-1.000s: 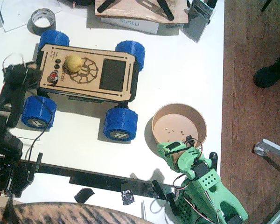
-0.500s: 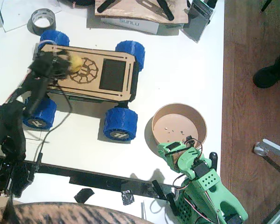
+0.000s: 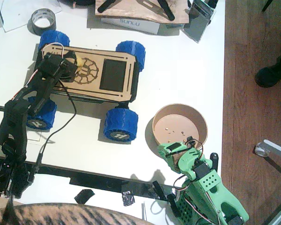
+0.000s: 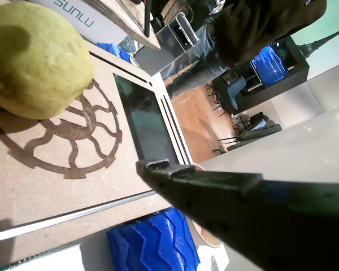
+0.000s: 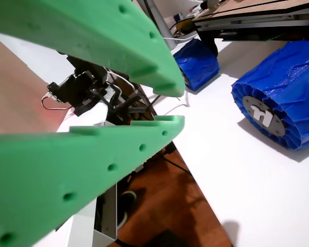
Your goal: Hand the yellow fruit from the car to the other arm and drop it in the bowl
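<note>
- Left tool [image 3: 68, 68]: black, over the car [image 3: 91, 72] deck, jaws apart beside the yellow fruit [image 4: 37, 59], not yet gripping it.
- Fruit: rests on the car's engraved pattern.
- Right tool [image 3: 178, 152]: green, jaws spread and empty, at the bowl [image 3: 180, 123] rim.
- Step: the pick-up. Next, closing on the fruit and lifting it toward the green arm.

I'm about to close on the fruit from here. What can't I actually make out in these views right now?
- Fixed view: the left gripper covers most of the yellow fruit; its jaws and any contact are hidden.
- A wrist view: only one dark finger shows below the fruit; the other is out of frame, so the opening is unreadable.
- Fixed view: the right gripper overlaps the bowl rim, hiding that part of it.
</note>
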Action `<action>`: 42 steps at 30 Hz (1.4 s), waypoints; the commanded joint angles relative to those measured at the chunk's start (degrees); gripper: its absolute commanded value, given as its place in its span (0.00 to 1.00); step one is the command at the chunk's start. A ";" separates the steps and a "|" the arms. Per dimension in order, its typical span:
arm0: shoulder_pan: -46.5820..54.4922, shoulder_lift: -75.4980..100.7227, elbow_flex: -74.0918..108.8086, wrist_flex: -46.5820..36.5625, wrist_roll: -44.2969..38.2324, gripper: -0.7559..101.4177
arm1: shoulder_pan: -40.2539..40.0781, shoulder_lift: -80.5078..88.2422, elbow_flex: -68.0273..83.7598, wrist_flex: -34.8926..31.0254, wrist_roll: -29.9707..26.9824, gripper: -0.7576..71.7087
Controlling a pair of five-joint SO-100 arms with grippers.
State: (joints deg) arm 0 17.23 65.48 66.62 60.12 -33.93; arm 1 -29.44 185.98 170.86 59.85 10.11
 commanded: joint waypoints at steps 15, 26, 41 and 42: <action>-5.27 2.64 -2.99 -0.53 0.44 0.46 | 0.26 0.35 -2.37 0.79 -0.97 0.01; -6.94 -0.09 -2.99 -1.85 0.62 0.43 | 0.35 0.35 -2.37 0.97 -0.97 0.01; -7.29 -19.07 -24.08 4.22 0.62 0.43 | 0.53 0.35 -2.37 1.05 -1.14 0.01; -7.29 -20.21 -27.07 6.15 0.62 0.42 | 0.53 0.35 -2.37 1.05 -1.14 0.01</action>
State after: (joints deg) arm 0 9.93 46.23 49.66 62.14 -33.93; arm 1 -29.44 185.98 170.86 60.47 9.76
